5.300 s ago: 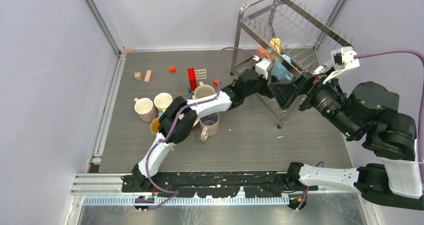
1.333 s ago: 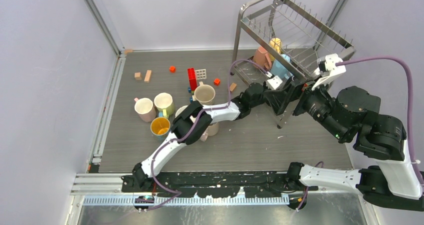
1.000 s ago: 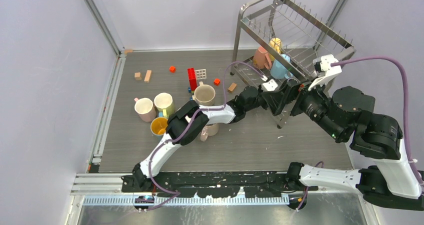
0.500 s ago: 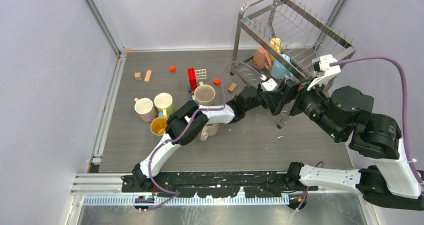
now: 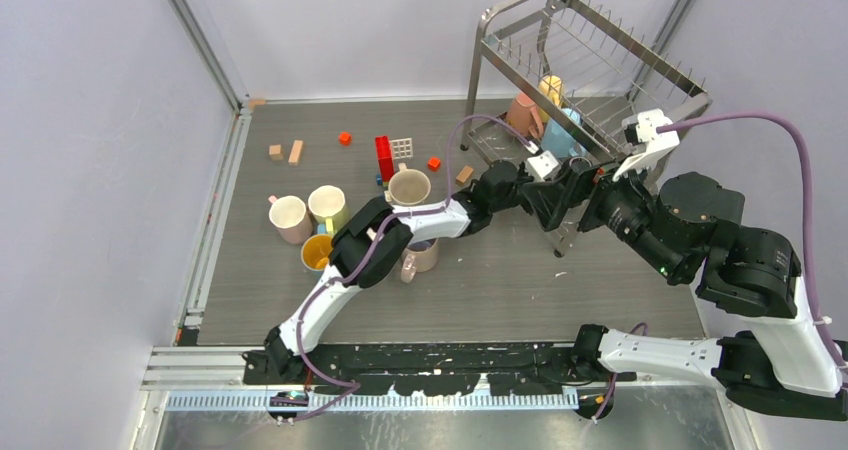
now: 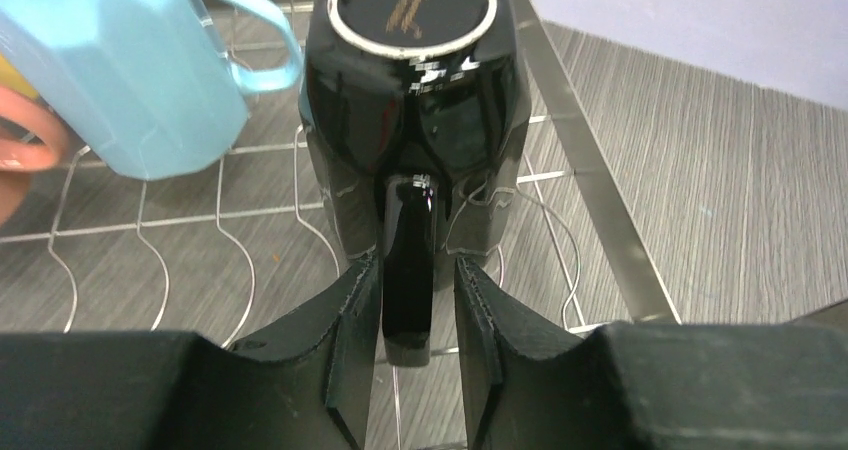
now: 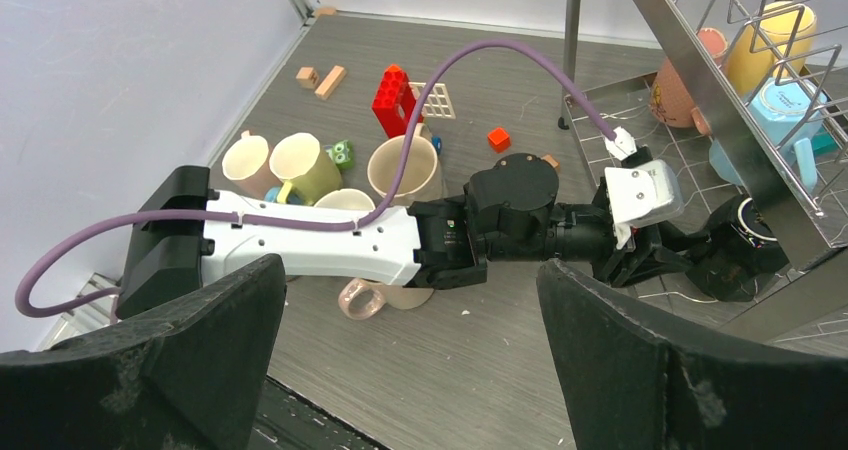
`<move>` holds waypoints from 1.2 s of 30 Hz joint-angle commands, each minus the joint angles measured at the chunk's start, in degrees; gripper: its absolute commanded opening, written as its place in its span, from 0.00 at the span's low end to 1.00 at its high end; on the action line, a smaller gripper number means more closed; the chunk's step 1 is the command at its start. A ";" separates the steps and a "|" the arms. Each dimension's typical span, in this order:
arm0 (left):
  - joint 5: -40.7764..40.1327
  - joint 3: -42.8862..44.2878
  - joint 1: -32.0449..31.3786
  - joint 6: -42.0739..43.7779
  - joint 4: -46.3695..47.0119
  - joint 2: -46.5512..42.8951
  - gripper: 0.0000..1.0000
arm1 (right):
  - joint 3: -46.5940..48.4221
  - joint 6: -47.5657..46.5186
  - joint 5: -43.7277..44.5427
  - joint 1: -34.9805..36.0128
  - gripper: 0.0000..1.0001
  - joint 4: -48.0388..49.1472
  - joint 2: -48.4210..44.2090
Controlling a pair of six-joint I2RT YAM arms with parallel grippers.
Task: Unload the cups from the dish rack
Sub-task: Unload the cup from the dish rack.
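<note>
Black mug (image 6: 415, 80) sits on the lower wire shelf of the dish rack (image 6: 590, 205), beside a light blue mug (image 6: 120, 70). The left gripper (image 6: 418, 270) straddles the black mug's handle, jaws narrow, with a sliver of gap on one side. The right gripper (image 7: 408, 270) hangs wide apart, holding nothing, just outside the rack.

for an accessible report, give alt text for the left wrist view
An upside-down black mug stands on the dish rack wire, its handle between the fingers of the left end effector; a light blue mug sits upper left.
</note>
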 commanded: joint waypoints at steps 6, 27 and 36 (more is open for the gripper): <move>4.52 7.77 1.13 1.98 -12.42 -0.92 0.35 | -0.36 0.17 0.90 0.02 1.00 2.61 -0.07; 7.30 24.50 1.22 6.29 -33.93 6.73 0.37 | -0.63 0.28 0.76 0.00 1.00 2.52 -0.13; 7.67 28.82 1.22 6.13 -34.53 9.85 0.37 | -0.54 0.08 0.78 0.01 1.00 2.52 0.18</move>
